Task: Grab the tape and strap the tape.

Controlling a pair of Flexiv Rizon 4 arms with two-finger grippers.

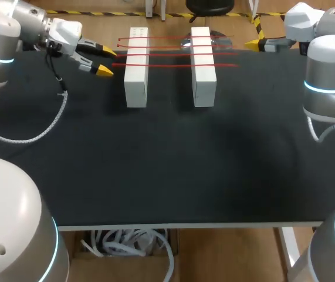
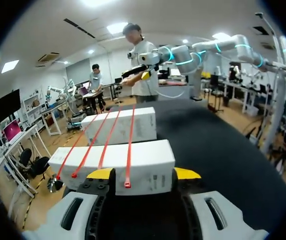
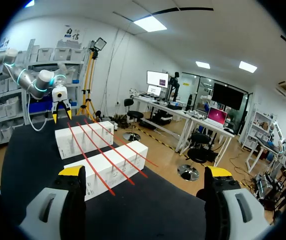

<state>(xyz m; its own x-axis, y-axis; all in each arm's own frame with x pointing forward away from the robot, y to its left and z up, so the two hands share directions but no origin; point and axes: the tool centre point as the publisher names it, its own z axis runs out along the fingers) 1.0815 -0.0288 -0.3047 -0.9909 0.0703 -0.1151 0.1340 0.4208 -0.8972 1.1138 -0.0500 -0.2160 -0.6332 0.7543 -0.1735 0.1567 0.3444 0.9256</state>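
The desk (image 1: 167,164) has a black top, and two white boxes stand side by side near its far edge with a gap between them: the left box (image 1: 136,67) and the right box (image 1: 203,67). The tape (image 1: 170,54) is four thin red strips lying flat across the tops of both boxes. They bridge the gap, and their ends poke out past the outer side of each box.

The left claw (image 1: 105,61) hovers off the outer side of the left box with its fingers spread and nothing pinched. Its yellow tips sit just beside the strip ends on that side, but I can't tell if they actually touch. In its wrist view the left box is right ahead of the open fingers, and the red strips run away over it to the other box.

The right claw (image 3: 145,171) is out past the right box, near the far right of the desk and apart from the strips. Its wrist view shows the fingers spread wide and empty, with both boxes ahead of it.

A white braided cable (image 1: 38,135) loops down from the left arm onto the desk.
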